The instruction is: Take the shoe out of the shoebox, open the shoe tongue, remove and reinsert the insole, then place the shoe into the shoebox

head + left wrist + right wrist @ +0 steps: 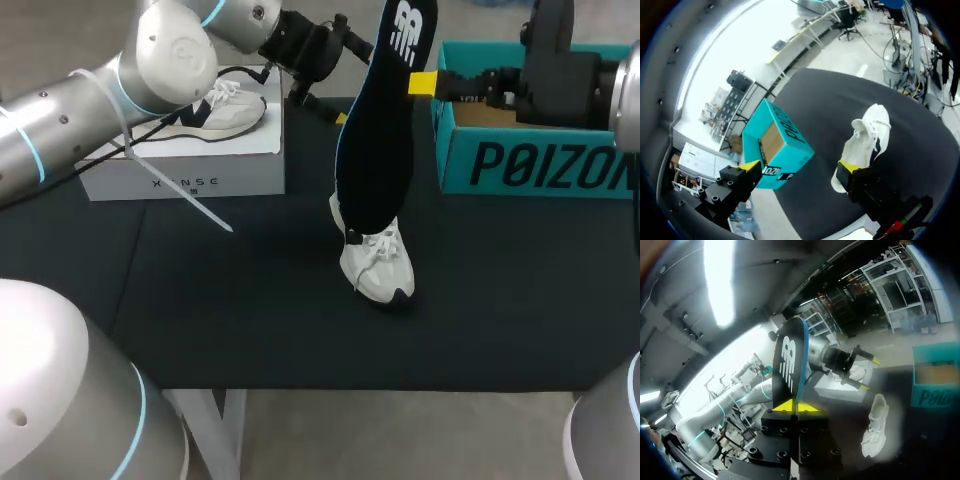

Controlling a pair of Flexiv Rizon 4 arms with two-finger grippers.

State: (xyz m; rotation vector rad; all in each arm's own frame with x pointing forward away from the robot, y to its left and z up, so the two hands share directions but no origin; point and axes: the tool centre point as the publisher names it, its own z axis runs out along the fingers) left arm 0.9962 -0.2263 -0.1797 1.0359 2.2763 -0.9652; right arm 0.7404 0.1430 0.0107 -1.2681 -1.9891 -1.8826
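You have a black surface (250,320) in front of you, matte and dark right to its edges, with white legs (218,425) showing under its near edge. On your far left stands a white box (180,170), low and flat-topped, with faint print on its front face. A second sneaker (215,112) lies on top of it, pale with a dark side panel and white laces, turned on its side on the box; its heel end is hidden from you.

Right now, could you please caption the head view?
Right gripper holds the black insole upright, with the white shoe on the table beside the teal shoebox.
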